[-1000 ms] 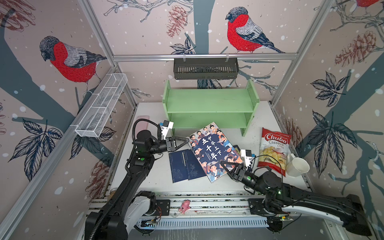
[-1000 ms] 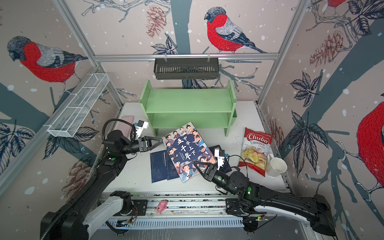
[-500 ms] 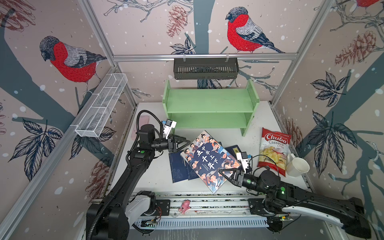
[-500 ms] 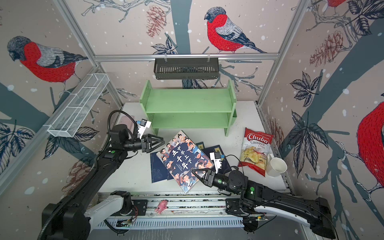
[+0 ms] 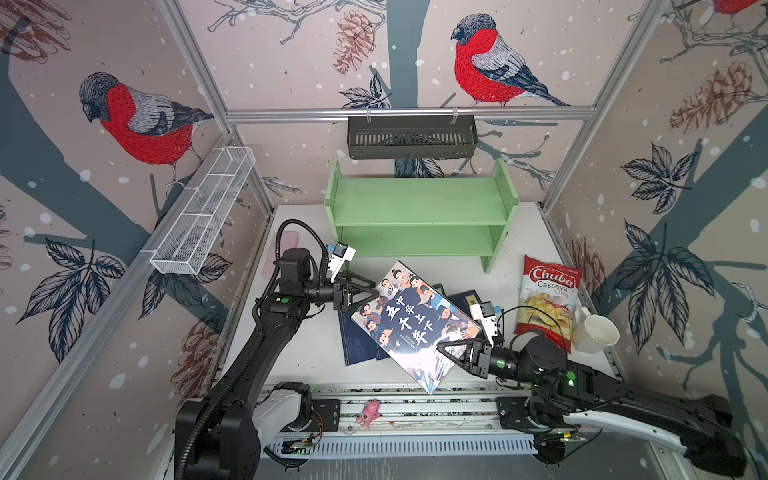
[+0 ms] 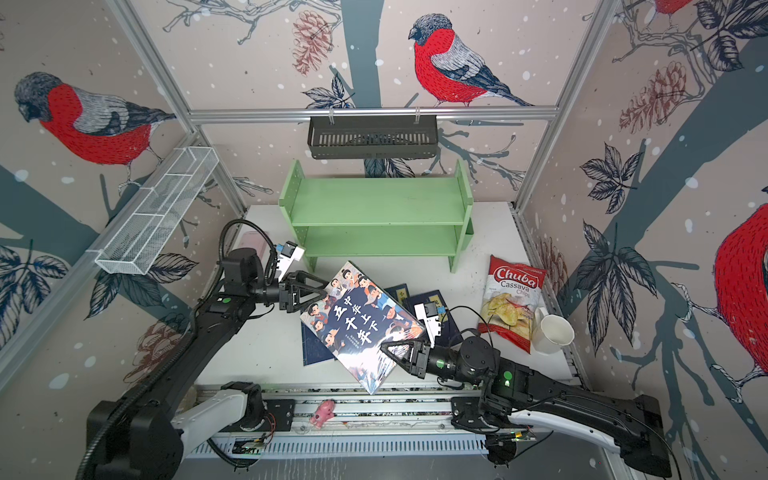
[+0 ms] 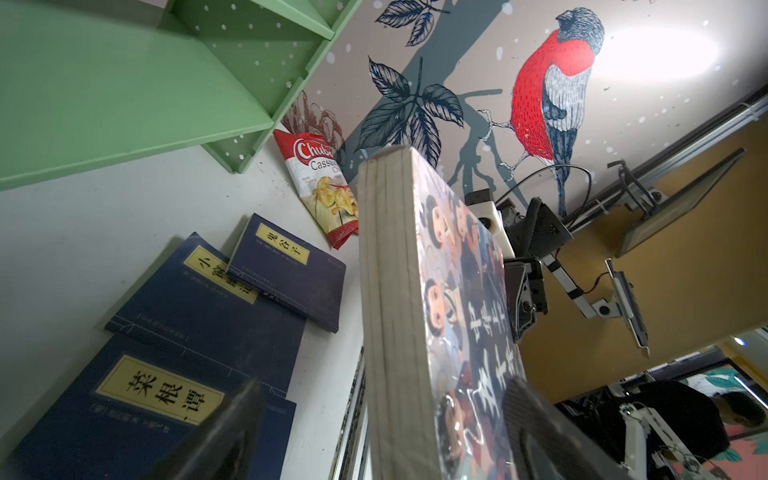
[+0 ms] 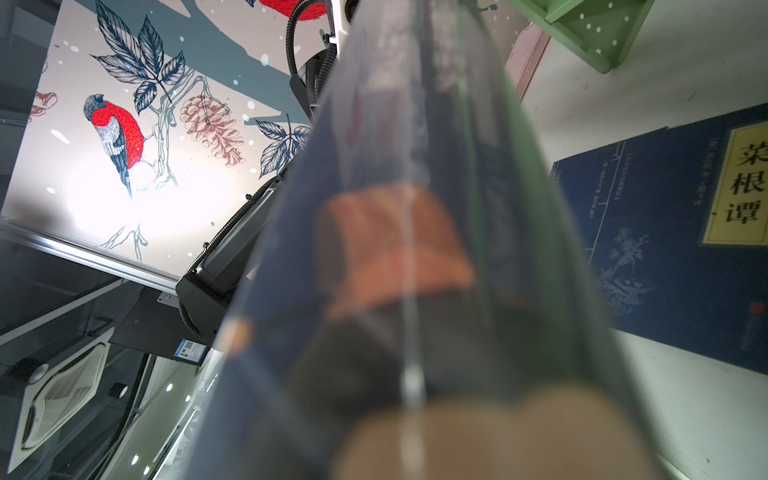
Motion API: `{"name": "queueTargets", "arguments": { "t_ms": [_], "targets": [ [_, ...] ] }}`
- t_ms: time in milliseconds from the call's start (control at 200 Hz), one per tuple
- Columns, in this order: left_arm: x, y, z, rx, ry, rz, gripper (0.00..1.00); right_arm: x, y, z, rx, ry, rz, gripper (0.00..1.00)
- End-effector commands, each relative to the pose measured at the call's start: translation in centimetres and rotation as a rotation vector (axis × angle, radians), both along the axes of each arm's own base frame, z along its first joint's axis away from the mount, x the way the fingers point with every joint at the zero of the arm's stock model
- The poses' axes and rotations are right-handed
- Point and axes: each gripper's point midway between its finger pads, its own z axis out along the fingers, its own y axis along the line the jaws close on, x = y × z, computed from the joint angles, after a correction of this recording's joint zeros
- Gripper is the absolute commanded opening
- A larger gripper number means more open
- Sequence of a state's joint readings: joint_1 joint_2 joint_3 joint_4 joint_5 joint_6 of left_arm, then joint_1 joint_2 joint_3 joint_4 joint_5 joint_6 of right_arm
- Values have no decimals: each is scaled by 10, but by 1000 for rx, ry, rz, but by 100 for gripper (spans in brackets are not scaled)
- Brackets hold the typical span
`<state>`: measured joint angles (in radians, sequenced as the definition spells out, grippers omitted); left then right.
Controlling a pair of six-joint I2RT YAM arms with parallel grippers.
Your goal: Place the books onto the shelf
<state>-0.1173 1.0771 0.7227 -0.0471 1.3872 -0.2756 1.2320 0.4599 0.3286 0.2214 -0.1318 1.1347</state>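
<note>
Holding the cartoon book (image 5: 409, 324) tilted up in a top view, my right gripper (image 5: 451, 349) clamps its near edge, I judge so my left gripper (image 5: 370, 293), jaws apart around the far edge, can share it. The shelf (image 5: 419, 203) behind holds none. Left wrist: spread fingers (image 7: 232, 428) flank the pages, and three navy books (image 7: 199, 324) lie flat. Right wrist: one navy book (image 8: 665, 249) beside the clamped cover.

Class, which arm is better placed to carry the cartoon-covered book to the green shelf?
Probably the left: the left gripper, fingers open, straddles the far edge of the colourful cartoon-covered paperback book, close to the light green wooden shelf. The right gripper holds its near corner, farther away.
</note>
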Motion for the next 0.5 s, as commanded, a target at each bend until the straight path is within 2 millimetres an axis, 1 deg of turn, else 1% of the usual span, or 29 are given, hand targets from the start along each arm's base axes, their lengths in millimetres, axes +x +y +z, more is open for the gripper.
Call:
{"name": "queueTargets", "arguments": {
  "t_ms": [0, 80, 175, 240, 285, 375, 495],
  "targets": [
    [-9, -1, 9, -44, 0, -82, 90, -9, -2, 61, 193, -147, 35, 1],
    [-10, -1, 9, -52, 10, -99, 89, -10, 4, 63, 178, -163, 54, 1],
    [-16, -3, 14, -65, 3, -130, 87, -11, 9, 65, 167, -174, 71, 1],
    [-21, -3, 17, -73, -2, -149, 83, -10, 13, 65, 152, -178, 70, 1],
    [-23, -3, 19, -77, -3, -157, 79, -8, 13, 66, 153, -181, 65, 1],
    [-30, -3, 23, -89, -5, -185, 65, -5, 12, 68, 156, -187, 58, 1],
    [-37, -4, 27, -100, 11, -222, 51, 4, 10, 69, 162, -185, 29, 1]
  ]
}}
